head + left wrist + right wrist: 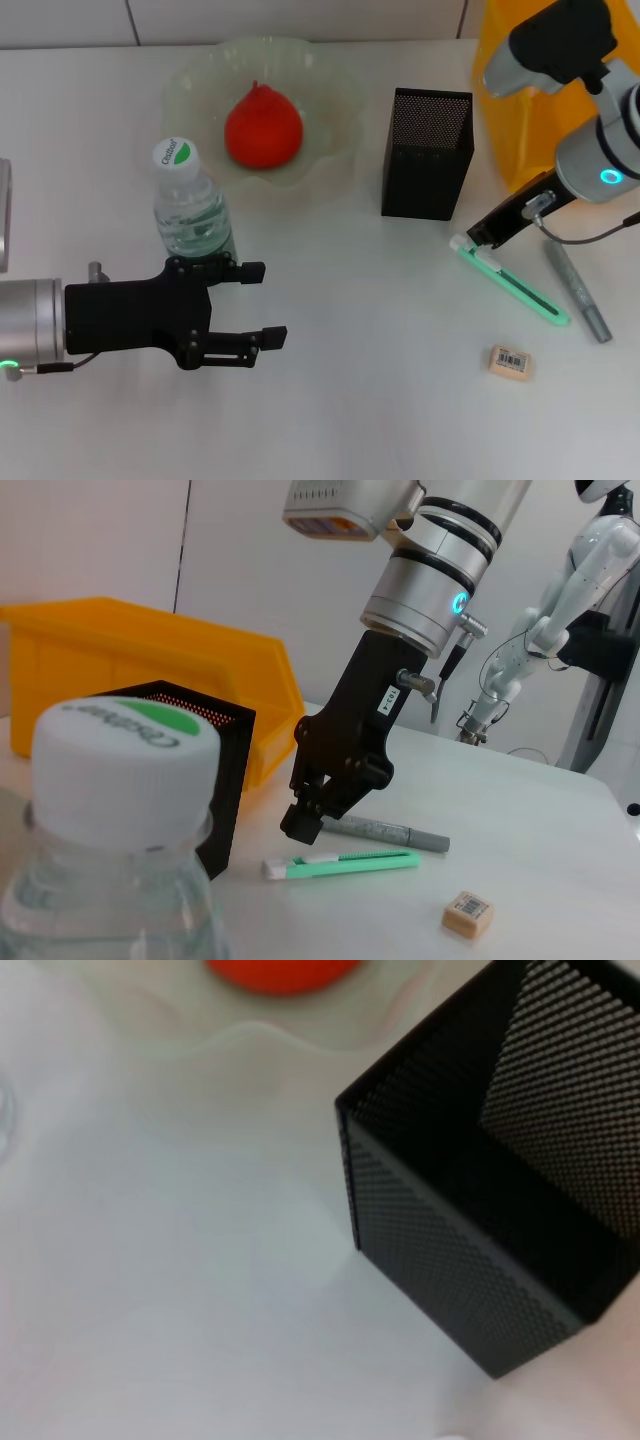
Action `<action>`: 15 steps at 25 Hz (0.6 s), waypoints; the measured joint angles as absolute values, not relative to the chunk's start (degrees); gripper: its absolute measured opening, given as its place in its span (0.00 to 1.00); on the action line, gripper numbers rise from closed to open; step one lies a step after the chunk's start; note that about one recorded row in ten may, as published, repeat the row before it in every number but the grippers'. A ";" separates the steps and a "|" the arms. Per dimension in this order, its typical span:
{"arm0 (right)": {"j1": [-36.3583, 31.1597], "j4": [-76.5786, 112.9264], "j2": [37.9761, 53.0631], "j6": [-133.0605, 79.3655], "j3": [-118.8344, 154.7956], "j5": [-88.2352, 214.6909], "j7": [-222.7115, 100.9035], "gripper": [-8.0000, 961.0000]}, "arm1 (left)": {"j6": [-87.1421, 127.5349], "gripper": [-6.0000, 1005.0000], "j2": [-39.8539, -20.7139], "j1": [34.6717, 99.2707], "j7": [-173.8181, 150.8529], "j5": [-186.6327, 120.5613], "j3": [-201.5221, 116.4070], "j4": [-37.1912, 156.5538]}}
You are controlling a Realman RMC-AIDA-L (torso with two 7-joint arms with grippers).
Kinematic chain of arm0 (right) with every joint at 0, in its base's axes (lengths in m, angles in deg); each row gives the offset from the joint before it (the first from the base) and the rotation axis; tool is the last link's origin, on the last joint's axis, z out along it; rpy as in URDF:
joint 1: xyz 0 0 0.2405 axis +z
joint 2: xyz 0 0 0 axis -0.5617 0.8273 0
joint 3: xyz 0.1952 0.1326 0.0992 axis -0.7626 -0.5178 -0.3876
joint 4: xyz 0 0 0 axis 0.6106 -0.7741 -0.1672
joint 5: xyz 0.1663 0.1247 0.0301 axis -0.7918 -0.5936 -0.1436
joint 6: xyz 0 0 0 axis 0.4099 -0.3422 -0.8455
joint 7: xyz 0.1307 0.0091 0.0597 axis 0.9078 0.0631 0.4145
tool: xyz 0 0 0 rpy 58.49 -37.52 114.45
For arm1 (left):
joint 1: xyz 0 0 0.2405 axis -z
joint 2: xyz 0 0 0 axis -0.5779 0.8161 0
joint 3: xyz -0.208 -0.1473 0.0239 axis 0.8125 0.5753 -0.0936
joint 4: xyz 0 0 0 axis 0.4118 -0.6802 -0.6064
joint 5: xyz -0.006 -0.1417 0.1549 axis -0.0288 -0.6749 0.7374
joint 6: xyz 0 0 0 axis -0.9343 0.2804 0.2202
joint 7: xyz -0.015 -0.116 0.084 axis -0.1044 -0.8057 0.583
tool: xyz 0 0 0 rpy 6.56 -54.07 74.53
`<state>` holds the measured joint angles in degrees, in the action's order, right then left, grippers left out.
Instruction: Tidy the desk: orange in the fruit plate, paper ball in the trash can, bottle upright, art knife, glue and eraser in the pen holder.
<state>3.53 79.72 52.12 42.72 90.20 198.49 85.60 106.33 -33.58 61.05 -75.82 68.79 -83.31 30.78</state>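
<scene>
The orange lies in the pale-green fruit plate at the back of the desk. The bottle stands upright, close beside one finger of my left gripper, which is open and holds nothing. Near the right side, the mint-green art knife, the grey glue and the beige eraser lie flat. My right gripper hangs just above the knife's white end, next to the black mesh pen holder. The yellow trash can stands behind it. The paper ball is out of view.
A grey object pokes in at the desk's left edge. In the left wrist view a white robot stands far behind the desk. Bare tabletop stretches along the front between the two arms.
</scene>
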 joint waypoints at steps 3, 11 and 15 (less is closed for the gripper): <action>2.31 81.47 51.97 43.35 90.18 197.79 84.74 0.05 | 106.37 0.84 -33.58 61.06 -75.83 68.77 -83.35 30.78; 3.41 81.17 52.04 44.37 90.76 198.43 84.41 0.07 | 106.27 0.84 -33.66 61.53 -75.80 68.83 -83.68 30.78; 3.76 80.03 52.12 43.52 90.78 198.53 84.40 0.26 | 106.27 0.84 -33.75 61.41 -75.74 68.83 -83.72 30.78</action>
